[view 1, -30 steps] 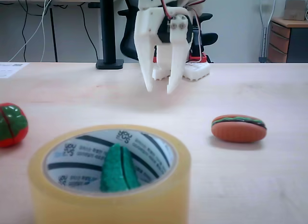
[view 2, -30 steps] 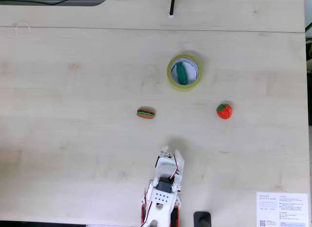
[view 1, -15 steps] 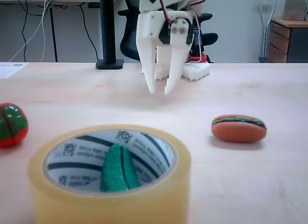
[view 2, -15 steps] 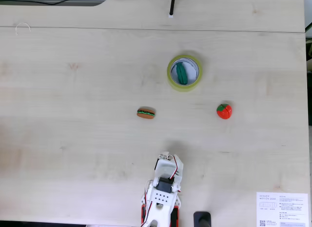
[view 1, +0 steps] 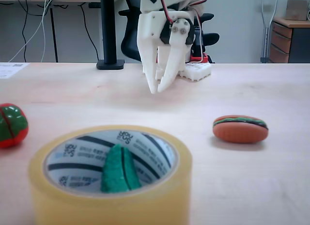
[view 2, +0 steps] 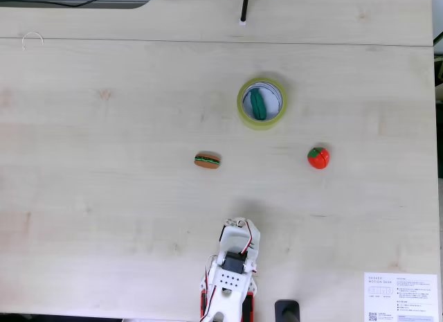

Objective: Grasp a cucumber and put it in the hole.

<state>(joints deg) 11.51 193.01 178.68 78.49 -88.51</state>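
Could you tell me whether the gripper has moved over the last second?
Yes. In the top-down fixed view the gripper has pulled back, away from the hamburger toy toward the bottom edge, and its fingers have closed together.

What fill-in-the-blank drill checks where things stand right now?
1. The cucumber lies inside the ____ of the tape roll.
2. The end effector has its fingers ____.
3. In the top-down fixed view, the toy between end effector and roll is a ____.

Missing: hole; shut; hamburger
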